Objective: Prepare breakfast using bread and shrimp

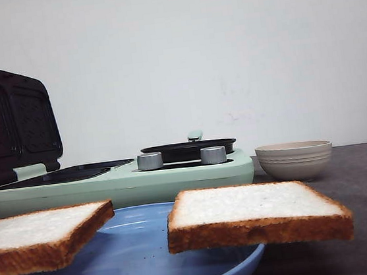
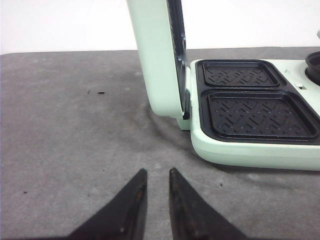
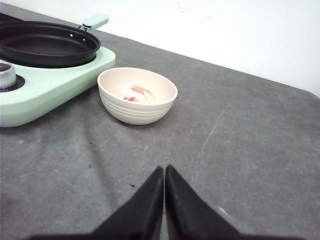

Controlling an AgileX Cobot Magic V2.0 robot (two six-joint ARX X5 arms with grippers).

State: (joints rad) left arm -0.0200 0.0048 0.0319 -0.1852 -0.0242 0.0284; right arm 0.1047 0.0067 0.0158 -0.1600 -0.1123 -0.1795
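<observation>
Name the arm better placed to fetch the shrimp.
Right, most likely. Its fingers point at the bowl holding the shrimp, with bare table between. The left gripper faces the sandwich maker's open plates instead.

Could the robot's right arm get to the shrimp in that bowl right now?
Probably yes. The shrimp lie in the open bowl, uncovered, and only bare table shows between it and the right gripper. The fingertips are together, so they must open first.

Two untoasted bread slices (image 1: 255,212) lie flat, side by side, on a blue plate (image 1: 139,269). Pink-orange shrimp (image 3: 140,94) sit in the beige bowl (image 3: 137,95).
</observation>
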